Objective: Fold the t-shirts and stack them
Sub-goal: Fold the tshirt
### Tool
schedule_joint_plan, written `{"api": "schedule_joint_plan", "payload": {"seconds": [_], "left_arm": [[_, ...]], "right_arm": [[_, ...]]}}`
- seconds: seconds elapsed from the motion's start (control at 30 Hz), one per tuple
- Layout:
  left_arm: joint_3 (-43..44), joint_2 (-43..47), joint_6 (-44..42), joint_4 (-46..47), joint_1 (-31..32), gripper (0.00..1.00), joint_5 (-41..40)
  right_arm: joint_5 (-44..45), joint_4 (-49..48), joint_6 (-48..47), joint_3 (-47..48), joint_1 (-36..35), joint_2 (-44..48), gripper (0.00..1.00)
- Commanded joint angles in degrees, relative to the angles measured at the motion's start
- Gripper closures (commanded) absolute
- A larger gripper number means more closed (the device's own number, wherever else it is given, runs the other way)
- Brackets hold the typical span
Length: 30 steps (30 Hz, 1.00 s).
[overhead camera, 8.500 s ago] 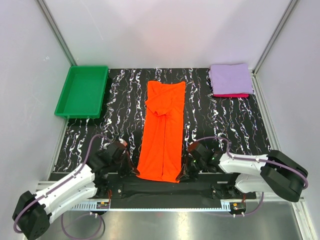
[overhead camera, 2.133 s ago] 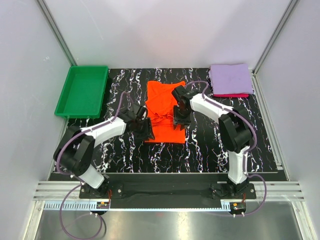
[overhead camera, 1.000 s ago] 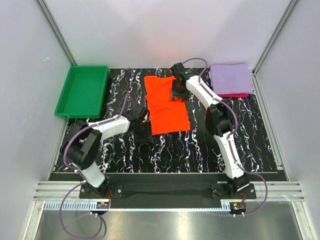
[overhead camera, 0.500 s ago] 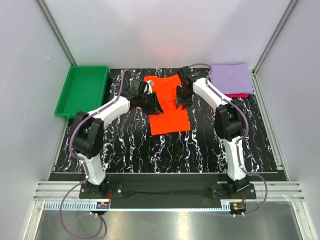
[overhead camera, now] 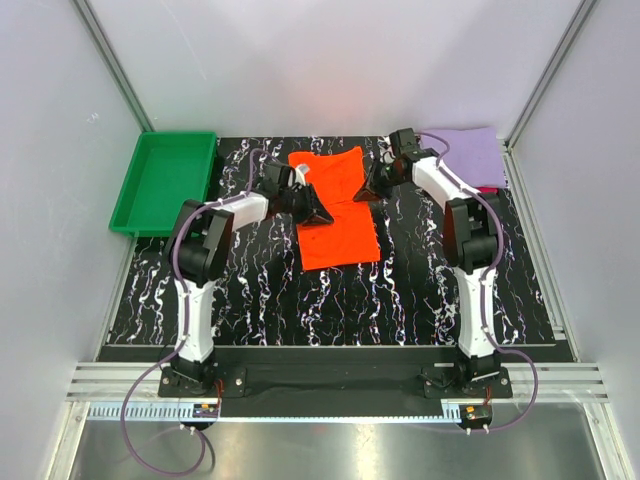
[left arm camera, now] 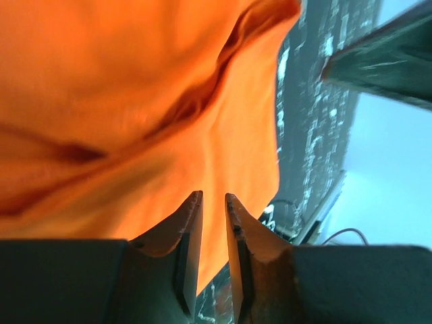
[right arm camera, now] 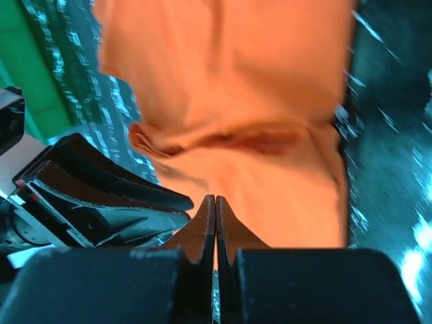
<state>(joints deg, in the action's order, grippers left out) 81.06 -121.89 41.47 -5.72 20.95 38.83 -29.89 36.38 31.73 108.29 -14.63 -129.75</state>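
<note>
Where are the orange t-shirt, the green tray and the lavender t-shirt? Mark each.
orange t-shirt (overhead camera: 340,238), top external view, bare lower half of the cloth.
green tray (overhead camera: 165,185), top external view, its bare floor.
lavender t-shirt (overhead camera: 480,158), top external view, middle of its top face.

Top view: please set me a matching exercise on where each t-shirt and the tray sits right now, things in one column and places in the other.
Things
1. orange t-shirt
2. lavender t-shirt
3. crimson t-shirt
4. green tray

Places
A. far left corner
B. middle of the table, between the two arms
C. top of the pile in the far right corner
D. bottom of that pile, only an edge showing

Pairs: 1-B, 2-C, 3-D, 4-A
</note>
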Motion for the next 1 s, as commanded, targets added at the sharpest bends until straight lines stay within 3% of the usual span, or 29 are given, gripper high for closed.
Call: {"api": "schedule_joint_plan", "payload": {"seconds": [0.0, 0.3, 0.47, 0.63, 0.8, 0.97], "left_arm": [[3.58, -1.42, 2.38, 7.82, -1.79, 0.76, 3.88], [6.75, -9.15, 4.75, 7.12, -4.16, 0.76, 5.03], [8.23, -9.42, 3.54, 5.81, -4.78, 0.76, 4.68], [9.21, -5.22, -2.26, -1.92, -4.87, 0.76, 3.45], [7.72, 1.38, -6.75, -7.28, -5.04, 0.73, 1.69], [5.52, 4.55, -6.06, -6.16, -6.44, 0.72, 0.29]], "right_arm": [[-7.19, -6.93, 4.57, 2.89, 1.09, -4.53, 1.0], [-8.61, -10.1, 7.83, 4.21, 3.91, -11.21, 1.0], [-7.99, -4.15, 3.97, 8.77, 5.14, -13.59, 1.0], [-7.81, -0.26, 1.68, 12.82, 5.14, -11.58, 1.0], [-9.66, -0.43, 2.81, 10.99, 4.44, -7.45, 1.0], [-12.03, -2.37, 5.27, 10.88, 1.37, -8.14, 1.0]]}}
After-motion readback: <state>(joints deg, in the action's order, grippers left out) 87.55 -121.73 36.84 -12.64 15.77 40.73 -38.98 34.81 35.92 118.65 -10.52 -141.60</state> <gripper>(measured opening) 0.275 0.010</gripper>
